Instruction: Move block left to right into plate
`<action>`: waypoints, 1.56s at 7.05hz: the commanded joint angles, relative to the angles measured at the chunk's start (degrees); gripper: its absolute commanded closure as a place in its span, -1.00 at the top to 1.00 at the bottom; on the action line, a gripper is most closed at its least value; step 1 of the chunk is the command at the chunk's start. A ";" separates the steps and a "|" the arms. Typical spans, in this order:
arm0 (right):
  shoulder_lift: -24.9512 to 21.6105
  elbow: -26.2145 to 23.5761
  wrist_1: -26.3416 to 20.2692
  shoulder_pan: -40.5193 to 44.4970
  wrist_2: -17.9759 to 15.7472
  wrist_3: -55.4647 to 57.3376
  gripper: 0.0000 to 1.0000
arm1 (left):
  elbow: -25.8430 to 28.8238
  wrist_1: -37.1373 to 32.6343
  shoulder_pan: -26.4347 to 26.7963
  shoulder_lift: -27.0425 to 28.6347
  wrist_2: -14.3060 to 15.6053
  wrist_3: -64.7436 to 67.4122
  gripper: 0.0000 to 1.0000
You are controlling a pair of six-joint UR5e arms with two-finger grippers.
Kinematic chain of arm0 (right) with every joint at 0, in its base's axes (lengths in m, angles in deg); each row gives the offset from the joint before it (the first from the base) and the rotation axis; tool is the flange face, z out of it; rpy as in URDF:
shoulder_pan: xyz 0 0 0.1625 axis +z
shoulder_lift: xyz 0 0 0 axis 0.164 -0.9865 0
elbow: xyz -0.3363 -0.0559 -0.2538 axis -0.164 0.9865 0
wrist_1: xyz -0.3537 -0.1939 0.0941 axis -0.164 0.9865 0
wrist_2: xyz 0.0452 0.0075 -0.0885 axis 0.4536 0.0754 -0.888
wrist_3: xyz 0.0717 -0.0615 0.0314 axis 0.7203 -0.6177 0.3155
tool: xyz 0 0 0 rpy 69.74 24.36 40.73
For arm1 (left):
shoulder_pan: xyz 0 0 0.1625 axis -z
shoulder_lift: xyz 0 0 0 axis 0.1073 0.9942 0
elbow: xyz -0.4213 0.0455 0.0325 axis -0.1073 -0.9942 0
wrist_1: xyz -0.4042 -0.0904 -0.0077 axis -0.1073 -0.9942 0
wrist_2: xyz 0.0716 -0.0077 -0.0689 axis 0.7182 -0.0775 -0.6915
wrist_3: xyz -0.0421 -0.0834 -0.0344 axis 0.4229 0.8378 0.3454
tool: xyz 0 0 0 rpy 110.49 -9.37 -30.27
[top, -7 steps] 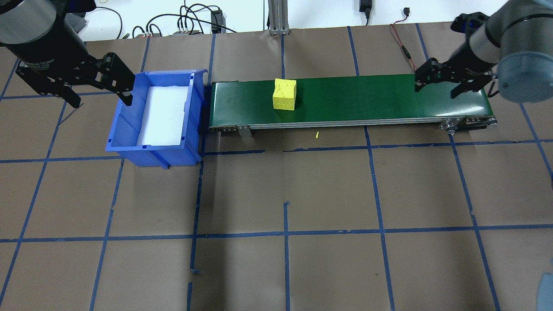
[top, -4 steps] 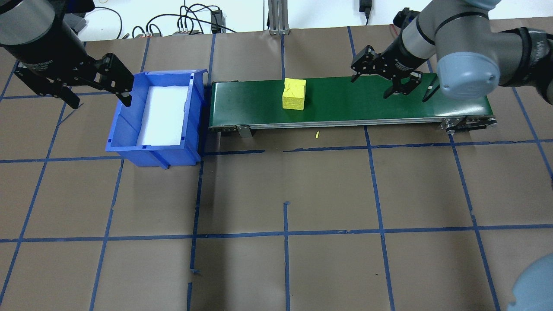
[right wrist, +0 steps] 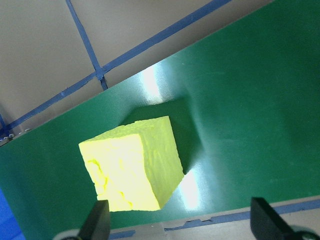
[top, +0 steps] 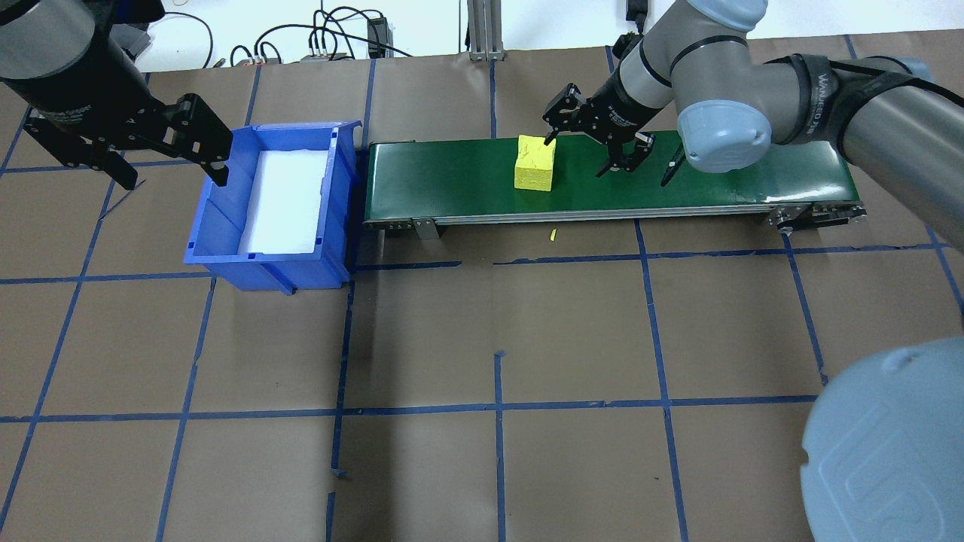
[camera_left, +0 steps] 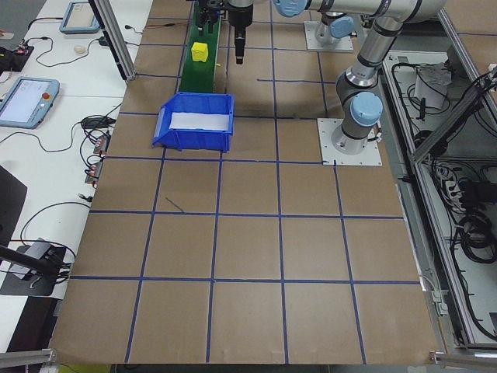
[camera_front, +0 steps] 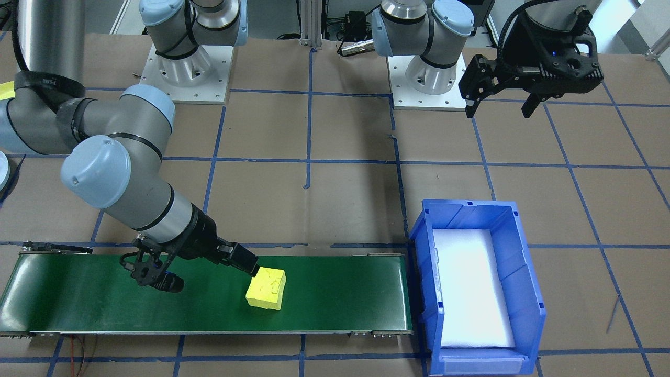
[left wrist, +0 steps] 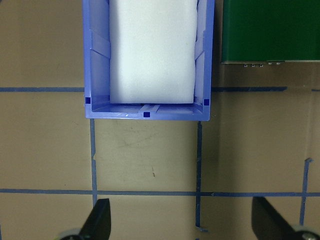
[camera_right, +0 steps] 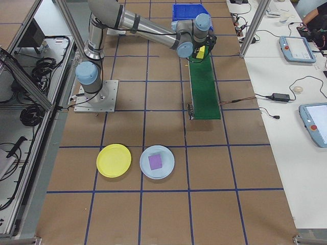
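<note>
The block is a yellow cube on the green conveyor belt, left of its middle. My right gripper hangs open just over the belt, one fingertip at the block's far right corner and the other off to the right. In the front-facing view that gripper nearly touches the block. The right wrist view shows the block ahead of the spread fingers, toward the left one. The yellow plate lies on the table far from the belt. My left gripper is open and holds nothing, left of the blue bin.
A blue bin with a white liner stands at the belt's left end, and it also shows at the top of the left wrist view. A light blue plate with a purple block sits beside the yellow plate. Cables lie along the far table edge.
My right arm has swept left along the belt from its right end up to the block. The block has ridden the belt to the right. The left arm has not moved.
</note>
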 commanded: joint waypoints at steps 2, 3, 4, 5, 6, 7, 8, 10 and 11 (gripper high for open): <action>2.96 0.37 3.08 0.39 0.48 0.32 1.00 | -0.13 0.08 0.00 0.00 0.01 -0.14 1.00; 3.58 -0.15 3.34 0.30 -0.05 -0.37 0.98 | -0.22 0.08 0.00 0.00 0.01 -0.40 1.00; 4.63 -0.33 3.43 0.30 -1.09 -2.30 0.68 | -0.31 0.08 0.00 0.00 0.01 -0.57 1.00; 4.72 -0.33 3.35 0.30 -5.54 -6.49 0.12 | -0.40 0.08 0.00 0.00 0.01 -0.57 1.00; 4.64 0.80 3.08 0.04 -8.28 -12.54 -0.23 | -0.31 0.08 0.00 0.00 0.01 -0.57 1.00; 2.81 0.55 2.47 -1.01 -14.75 -19.73 -0.26 | -0.31 0.08 0.00 -0.09 0.01 -0.57 1.00; -0.95 -0.84 1.60 -1.54 -23.86 -27.37 -0.27 | -0.40 0.08 0.00 -0.09 0.01 -0.57 1.00; -5.45 -4.53 -4.53 -9.14 -31.23 -37.26 -0.29 | -0.40 0.08 0.00 -0.09 0.01 -0.49 1.00; -8.60 -7.25 -5.78 -15.55 -32.38 -41.38 -0.30 | -0.40 0.08 0.00 0.00 0.01 -0.49 1.00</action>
